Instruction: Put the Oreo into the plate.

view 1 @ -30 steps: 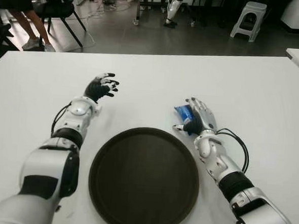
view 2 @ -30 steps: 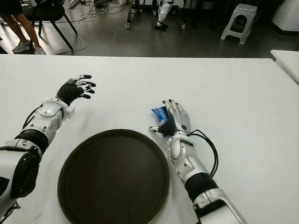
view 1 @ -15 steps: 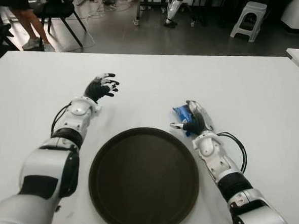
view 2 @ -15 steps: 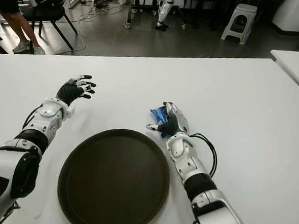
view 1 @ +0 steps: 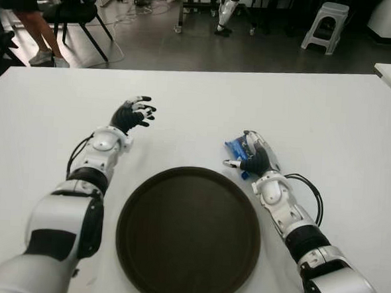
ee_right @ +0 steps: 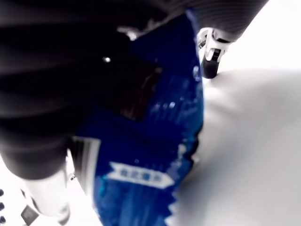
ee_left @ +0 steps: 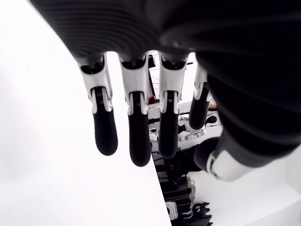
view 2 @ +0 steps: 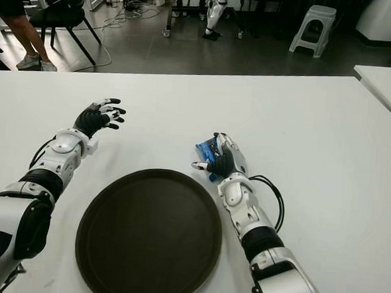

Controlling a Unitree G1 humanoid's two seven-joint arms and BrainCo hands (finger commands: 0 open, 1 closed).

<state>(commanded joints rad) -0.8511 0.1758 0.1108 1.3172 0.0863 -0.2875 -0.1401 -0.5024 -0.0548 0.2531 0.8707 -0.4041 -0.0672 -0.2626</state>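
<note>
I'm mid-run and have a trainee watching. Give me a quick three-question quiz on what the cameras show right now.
1. True or false: the Oreo packet already lies inside the plate.
2. Which hand is at the blue packet: A) left hand, B) right hand, C) neither?
3. Fill in: the left hand's fingers are spread and hold ____.

Key
1. False: the packet is beyond the plate's far right rim, between the right hand's open thumb and fingers.
2. B: the right wrist view shows the packet against that hand's palm.
3. Nothing: it shows over the white table, left of the plate.
</note>
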